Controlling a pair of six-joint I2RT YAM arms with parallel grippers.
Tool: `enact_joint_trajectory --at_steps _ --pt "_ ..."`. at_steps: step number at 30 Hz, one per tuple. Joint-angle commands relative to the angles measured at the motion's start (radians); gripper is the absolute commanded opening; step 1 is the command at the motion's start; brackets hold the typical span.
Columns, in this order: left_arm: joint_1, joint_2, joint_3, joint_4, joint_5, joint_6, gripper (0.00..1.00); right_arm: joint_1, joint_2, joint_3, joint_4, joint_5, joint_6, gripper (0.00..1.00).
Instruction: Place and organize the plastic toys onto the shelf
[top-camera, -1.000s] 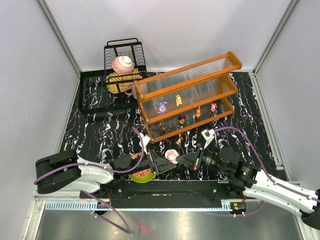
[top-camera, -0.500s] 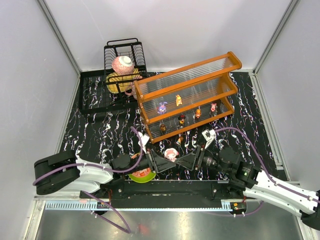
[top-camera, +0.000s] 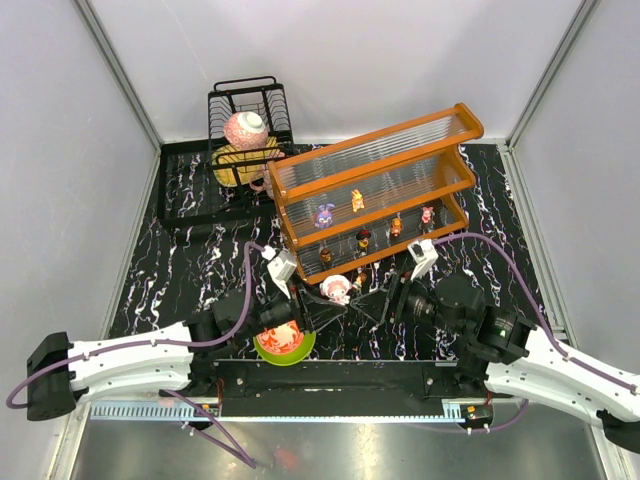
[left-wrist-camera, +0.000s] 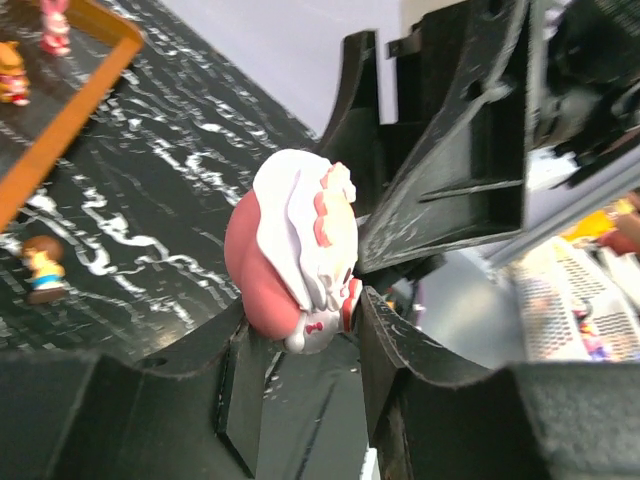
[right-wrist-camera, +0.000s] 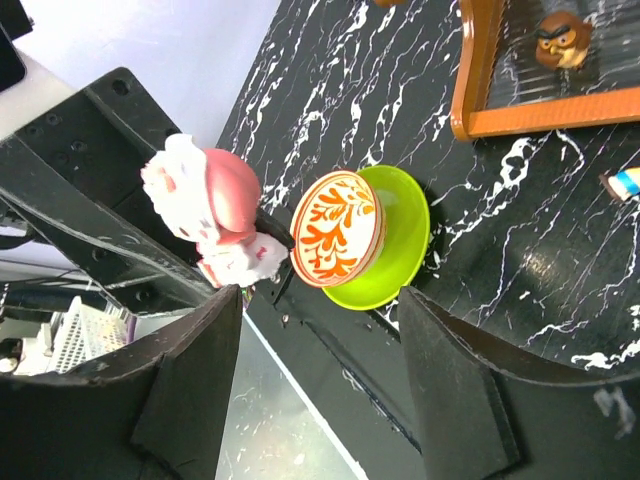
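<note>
Pinching the pink-and-white round toy (left-wrist-camera: 295, 255) by its lower end, your left gripper (left-wrist-camera: 305, 315) has both fingers (left-wrist-camera: 395, 345) closed on it, and the figurine stands clear of the black marbled worktop (top-camera: 190, 270), near the middle of the near edge. Your right gripper (right-wrist-camera: 320, 300) sits right alongside, jaws spread wide with nothing between them; from its wrist camera the toy shows off to the side, outside those fingers. The two grippers face each other nose to nose, close enough that the right one's black fingers fill the upper right of the left wrist view. The shelf (top-camera: 375, 190) stands slantwise across the far right part of the worktop, its front rail just beyond the held toy. On it you've got a purple figure (top-camera: 324, 215) and a yellow one (top-camera: 357, 201), with an orange-brown one (top-camera: 396, 227), a pink one (top-camera: 427, 215) and two darker ones (top-camera: 363, 239) in a row lower down. One small figurine (left-wrist-camera: 42, 270) stands on the worktop just outside the orange rail. The green-rimmed bowl (right-wrist-camera: 360, 235) sits at the near edge, and the black wire rack (top-camera: 240, 140) fills the far left corner.
</note>
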Motion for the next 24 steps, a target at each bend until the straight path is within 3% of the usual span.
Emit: enact_joint_trajectory --at_steps 1,5,13,18,24 --pt "-0.007 -0.028 0.088 -0.332 -0.121 0.169 0.0 0.002 0.038 0.099 -0.034 0.09 -0.074 0.69" --pt "-0.007 -0.017 0.091 -0.348 -0.135 0.164 0.0 0.002 0.108 0.176 -0.061 0.116 -0.12 0.71" --pt "-0.008 0.018 0.12 -0.357 -0.147 0.175 0.0 0.002 0.209 0.22 -0.033 0.133 -0.115 0.89" --pt "-0.011 0.034 0.144 -0.382 -0.178 0.197 0.0 0.002 0.266 0.237 -0.055 0.201 -0.005 0.95" --pt "-0.028 0.057 0.166 -0.386 -0.214 0.217 0.0 0.002 0.315 0.2 0.048 0.242 0.132 0.97"
